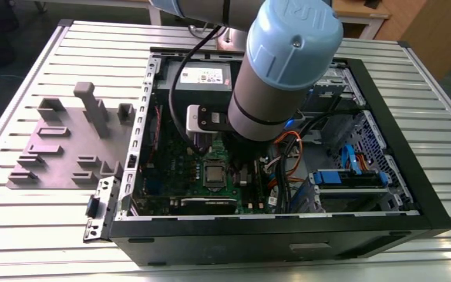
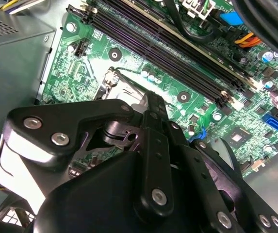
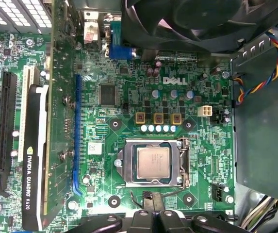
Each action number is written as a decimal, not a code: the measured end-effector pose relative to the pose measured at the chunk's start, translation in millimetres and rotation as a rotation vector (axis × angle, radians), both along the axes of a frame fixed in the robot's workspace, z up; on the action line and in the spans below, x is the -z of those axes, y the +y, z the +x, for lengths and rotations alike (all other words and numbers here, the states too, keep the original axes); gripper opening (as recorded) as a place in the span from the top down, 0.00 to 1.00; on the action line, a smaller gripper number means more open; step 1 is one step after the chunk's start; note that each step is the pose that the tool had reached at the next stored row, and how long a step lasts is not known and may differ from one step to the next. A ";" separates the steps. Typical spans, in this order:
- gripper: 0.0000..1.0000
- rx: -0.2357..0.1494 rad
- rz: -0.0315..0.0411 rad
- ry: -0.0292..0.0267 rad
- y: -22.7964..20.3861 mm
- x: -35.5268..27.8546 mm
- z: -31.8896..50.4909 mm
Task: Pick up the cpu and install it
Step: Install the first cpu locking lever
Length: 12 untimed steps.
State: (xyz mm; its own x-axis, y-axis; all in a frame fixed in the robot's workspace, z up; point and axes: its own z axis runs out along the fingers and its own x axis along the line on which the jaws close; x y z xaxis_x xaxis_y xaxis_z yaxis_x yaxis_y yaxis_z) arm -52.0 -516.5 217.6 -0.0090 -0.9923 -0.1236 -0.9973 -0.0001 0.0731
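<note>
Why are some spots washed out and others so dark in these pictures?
In the exterior view the ribbed metal table glares pale, while the computer case lies dim inside, under the arm. In the second wrist view a white glare patch washes out part of the green board. In the first wrist view light is even; the cpu gleams softly in its socket.

Exterior view: off arm, high, looks down at slant into open computer case (image 1: 209, 241) on slatted table (image 1: 45, 235); mid distance; arm (image 1: 280, 64) blocks centre.
First wrist view: close, faces straight down on motherboard (image 3: 202, 145).
Second wrist view: closer, oblique across same board, gripper (image 2: 152, 97) in foreground.
Both wrist views share socket (image 3: 127, 167) area; exterior view catches it too, just clear of arm.
</note>
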 end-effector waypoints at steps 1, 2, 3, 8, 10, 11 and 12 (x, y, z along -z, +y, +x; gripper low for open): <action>0.89 0.000 0.0000 0.0000 -0.6 0.2 0.0; 0.89 0.000 -0.0001 0.0000 -1.3 0.4 -0.1; 0.89 0.000 -0.0001 0.0001 -1.7 0.7 -0.1; 0.89 0.000 -0.0003 0.0001 -2.6 3.1 0.0; 0.89 0.000 -0.0001 0.0000 -2.8 4.6 0.0; 0.89 0.000 -0.0001 0.0000 -2.9 5.4 0.0; 0.89 0.000 -0.0002 -0.0001 -3.0 6.1 0.0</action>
